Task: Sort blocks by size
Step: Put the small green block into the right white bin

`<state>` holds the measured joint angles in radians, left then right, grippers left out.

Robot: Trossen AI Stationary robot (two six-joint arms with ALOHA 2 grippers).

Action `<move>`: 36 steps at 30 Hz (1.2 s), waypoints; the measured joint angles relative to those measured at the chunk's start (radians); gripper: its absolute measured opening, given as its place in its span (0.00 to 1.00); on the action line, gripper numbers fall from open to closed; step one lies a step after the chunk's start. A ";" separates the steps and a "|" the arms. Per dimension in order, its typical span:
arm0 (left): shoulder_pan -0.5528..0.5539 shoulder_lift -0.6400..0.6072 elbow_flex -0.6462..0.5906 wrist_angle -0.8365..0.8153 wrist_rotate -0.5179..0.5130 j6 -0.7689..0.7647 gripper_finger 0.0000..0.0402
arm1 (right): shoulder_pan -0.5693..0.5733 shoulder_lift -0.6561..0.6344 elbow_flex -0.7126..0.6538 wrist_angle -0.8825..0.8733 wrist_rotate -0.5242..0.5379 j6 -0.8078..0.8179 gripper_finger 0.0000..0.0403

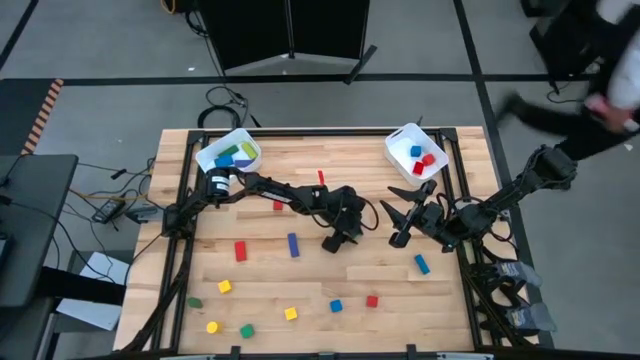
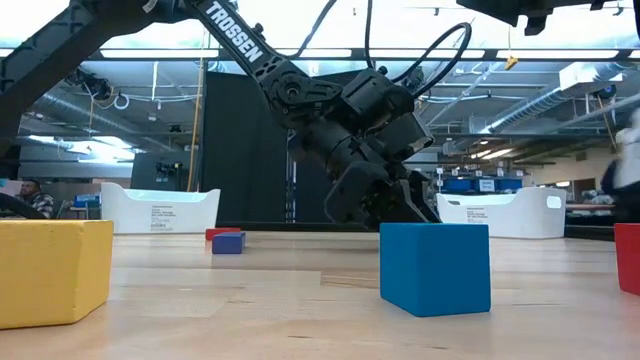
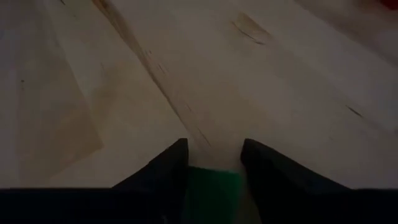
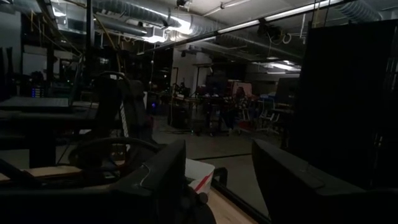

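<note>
My left gripper [image 1: 334, 242] is low over the middle of the table and shut on a green block [image 3: 212, 186]; it also shows in the low view [image 2: 388, 208]. In the high view the gripper hides the green block. My right gripper [image 1: 399, 214] hovers open and empty right of centre, its fingers level [image 4: 217, 186]. Loose blocks rest flat on the table: a blue bar [image 1: 293, 245], a red bar [image 1: 240, 250], a blue block [image 1: 422, 264], and several small cubes near the front edge, among them a red one [image 1: 372, 301]. My left gripper pinches the green block between its two fingers, on two opposite sides [image 3: 189, 186]. The fingers slant down toward the tabletop. Only the block's top face shows; I cannot tell whether it rests on the wood or is just clear of it.
A white bin [image 1: 230, 155] at the far left holds blue, green and yellow blocks. A white bin [image 1: 417, 152] at the far right holds red and blue cubes. In the low view a blue cube [image 2: 435, 268] and a yellow cube [image 2: 50, 270] stand close to the camera.
</note>
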<state>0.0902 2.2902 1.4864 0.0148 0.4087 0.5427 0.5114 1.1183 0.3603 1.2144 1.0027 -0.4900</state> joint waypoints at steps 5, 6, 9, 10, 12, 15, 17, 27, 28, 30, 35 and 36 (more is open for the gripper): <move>0.000 0.000 0.000 -0.027 -0.013 0.000 0.33 | 0.000 0.000 0.000 0.000 0.000 0.000 0.49; -0.001 -0.001 0.000 -0.027 -0.017 -0.006 0.32 | 0.000 0.000 0.000 0.000 0.000 0.000 0.49; -0.001 -0.003 -0.001 -0.011 -0.022 -0.060 0.31 | 0.000 0.000 0.000 0.000 0.000 0.000 0.49; -0.001 -0.008 -0.003 -0.006 -0.023 -0.078 0.31 | 0.000 0.000 0.000 0.000 0.000 0.000 0.49; -0.002 -0.012 -0.005 0.006 -0.031 -0.117 0.34 | 0.000 0.000 0.000 -0.001 0.000 0.000 0.49; -0.005 -0.029 -0.007 0.016 -0.054 -0.165 0.42 | 0.000 0.000 0.000 -0.004 0.000 0.000 0.49; -0.008 -0.045 -0.008 0.015 -0.083 -0.179 0.48 | 0.000 0.000 0.000 -0.004 0.002 -0.002 0.49; -0.038 -0.117 -0.005 -0.002 -0.239 -0.405 0.70 | 0.000 0.000 -0.001 -0.005 0.021 -0.011 0.49; -0.040 -0.121 -0.005 -0.027 -0.270 -0.434 0.71 | 0.000 0.000 -0.001 -0.006 0.022 -0.013 0.49; -0.047 -0.121 -0.005 -0.064 -0.320 -0.485 0.71 | 0.000 0.000 -0.001 -0.006 0.023 -0.014 0.49; -0.080 -0.121 -0.005 -0.108 -0.438 -0.603 0.71 | 0.000 0.000 -0.001 -0.007 0.025 -0.018 0.49; -0.087 -0.122 -0.005 -0.111 -0.460 -0.617 0.71 | 0.000 0.000 -0.001 -0.007 0.025 -0.019 0.49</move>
<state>0.0032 2.1684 1.4811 -0.0961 -0.0508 -0.0748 0.5114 1.1187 0.3595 1.2078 1.0279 -0.5086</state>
